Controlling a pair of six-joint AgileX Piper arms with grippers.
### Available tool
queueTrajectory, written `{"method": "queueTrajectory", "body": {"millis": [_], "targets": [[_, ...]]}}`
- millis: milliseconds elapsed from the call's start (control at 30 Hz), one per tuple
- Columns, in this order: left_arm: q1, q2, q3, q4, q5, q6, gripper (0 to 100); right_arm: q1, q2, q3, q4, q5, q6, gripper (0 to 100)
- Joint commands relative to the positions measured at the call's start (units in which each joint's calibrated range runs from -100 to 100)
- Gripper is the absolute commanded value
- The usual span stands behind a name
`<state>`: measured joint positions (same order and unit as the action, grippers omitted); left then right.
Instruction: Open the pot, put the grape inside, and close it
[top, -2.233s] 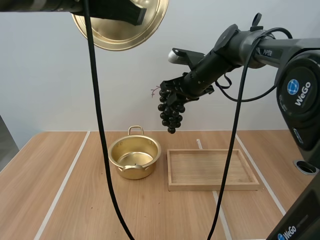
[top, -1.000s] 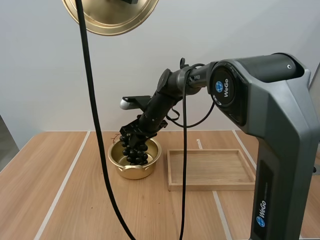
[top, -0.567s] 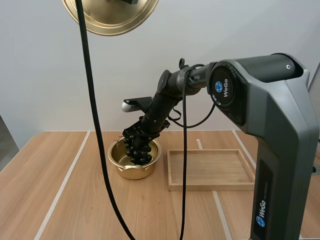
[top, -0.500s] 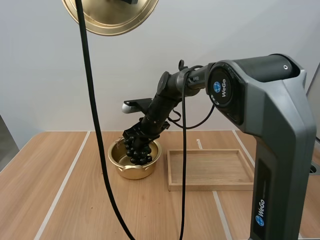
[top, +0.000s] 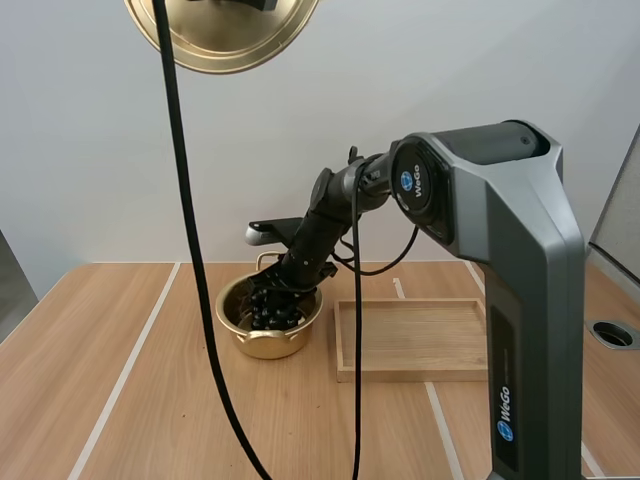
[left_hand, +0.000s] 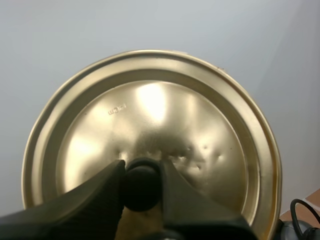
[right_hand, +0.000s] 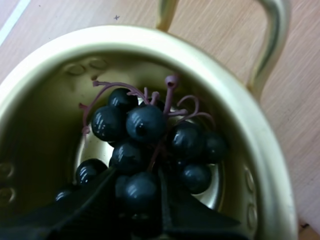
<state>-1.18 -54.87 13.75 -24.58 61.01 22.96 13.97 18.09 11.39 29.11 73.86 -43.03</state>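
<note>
The grape-placing step was in hand: the right pincer reached into the pot, pinched on the grapes low inside it. The left pincer gripped the lid by its knob, high above the pot. Next, I judge, the right one had to open and lift out.

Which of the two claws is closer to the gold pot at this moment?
The right one. The right gripper is down inside the pot, pinching the grapes; the left gripper is high above the pot, holding the lid.
</note>
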Motion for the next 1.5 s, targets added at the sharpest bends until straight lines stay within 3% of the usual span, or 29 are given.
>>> {"method": "queueTrajectory", "body": {"millis": [0,300,333,400,533,567,1300,1467], "targets": [[0.07,0.18,-0.53,-0.44,-1.44,-0.48,0,0.02,0.3,0.0,-1.39,0.56,-0.13,0],[0.07,0.18,-0.53,-0.44,-1.3,-0.48,0,0.02,0.3,0.0,0.81,1.34,-0.13,0],[0.07,0.18,-0.53,-0.44,-1.3,-0.48,0,0.02,0.3,0.0,0.81,1.34,-0.13,4],[0.07,0.18,-0.53,-0.44,-1.3,-0.48,0,0.02,0.3,0.0,0.81,1.95,-0.13,30],[0.07,0.18,-0.53,-0.44,-1.3,-0.48,0,0.02,0.3,0.0,1.03,1.95,-0.78,93],[0.07,0.18,-0.53,-0.44,-1.3,-0.48,0,0.02,0.3,0.0,1.03,1.95,-0.78,99],[0.07,0.18,-0.53,0.44,-1.15,-0.48,0,0.02,-6.56,-6.34,1.03,6.92,-0.57,96],[0.07,0.18,-0.53,1.23,-0.56,-0.48,0,0.02,-8.86,-8.1,-2.02,8.31,0.36,96]]}}
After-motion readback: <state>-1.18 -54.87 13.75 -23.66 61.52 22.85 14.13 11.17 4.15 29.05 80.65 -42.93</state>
